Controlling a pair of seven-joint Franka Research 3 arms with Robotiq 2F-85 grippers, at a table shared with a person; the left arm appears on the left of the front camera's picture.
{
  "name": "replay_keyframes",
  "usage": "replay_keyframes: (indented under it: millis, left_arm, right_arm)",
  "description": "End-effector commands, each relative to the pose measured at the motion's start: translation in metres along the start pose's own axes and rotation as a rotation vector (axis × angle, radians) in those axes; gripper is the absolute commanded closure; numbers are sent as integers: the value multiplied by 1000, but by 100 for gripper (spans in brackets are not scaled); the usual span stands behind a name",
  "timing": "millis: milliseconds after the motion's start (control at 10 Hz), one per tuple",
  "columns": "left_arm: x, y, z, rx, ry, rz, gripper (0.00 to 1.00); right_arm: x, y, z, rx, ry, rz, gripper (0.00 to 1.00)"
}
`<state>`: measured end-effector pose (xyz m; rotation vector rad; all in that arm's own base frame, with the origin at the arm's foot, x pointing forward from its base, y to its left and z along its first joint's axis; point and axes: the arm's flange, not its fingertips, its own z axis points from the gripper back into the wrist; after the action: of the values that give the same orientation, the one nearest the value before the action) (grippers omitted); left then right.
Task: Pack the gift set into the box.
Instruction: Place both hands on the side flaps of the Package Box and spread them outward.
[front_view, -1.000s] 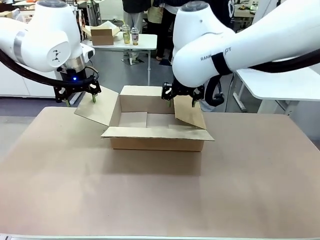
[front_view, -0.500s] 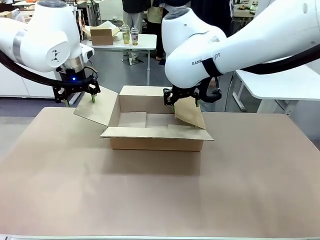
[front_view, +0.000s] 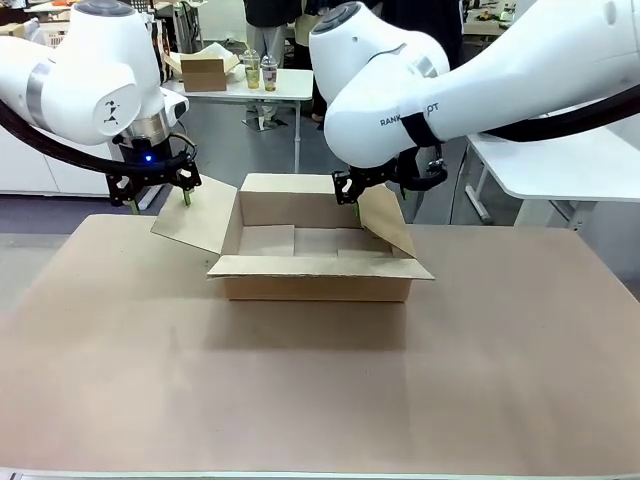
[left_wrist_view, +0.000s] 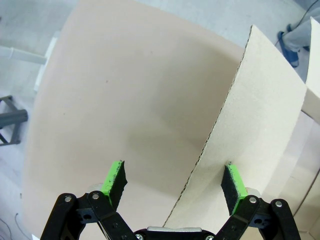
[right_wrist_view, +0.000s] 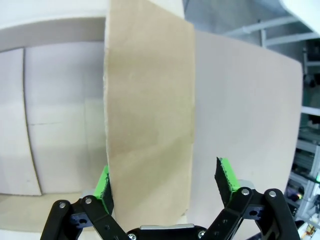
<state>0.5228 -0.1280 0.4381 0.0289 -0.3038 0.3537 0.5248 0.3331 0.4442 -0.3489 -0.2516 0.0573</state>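
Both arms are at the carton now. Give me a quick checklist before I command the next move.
1. left gripper open, with the left flap between its fingers: ok.
2. right gripper open, with the right flap between its fingers: ok.
3. Either flap clamped: not ok, both sets of jaws stand wide.
4. Pads touching the cardboard: cannot tell.
5. box upright and flat on the table: ok.
6. Box top open, near flap folded outward: ok.
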Motion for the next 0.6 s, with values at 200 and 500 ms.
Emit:
replay_keyframes:
  millis: [200,500]
  left_arm:
    - [-1,-1,1,20,-11,13,0]
    - [-1,-1,1,20,-11,13,0]
  right_arm:
    - [-6,-37,10,-82,1,-50,0]
    - [-9,-60,19,-103,8,-77,0]
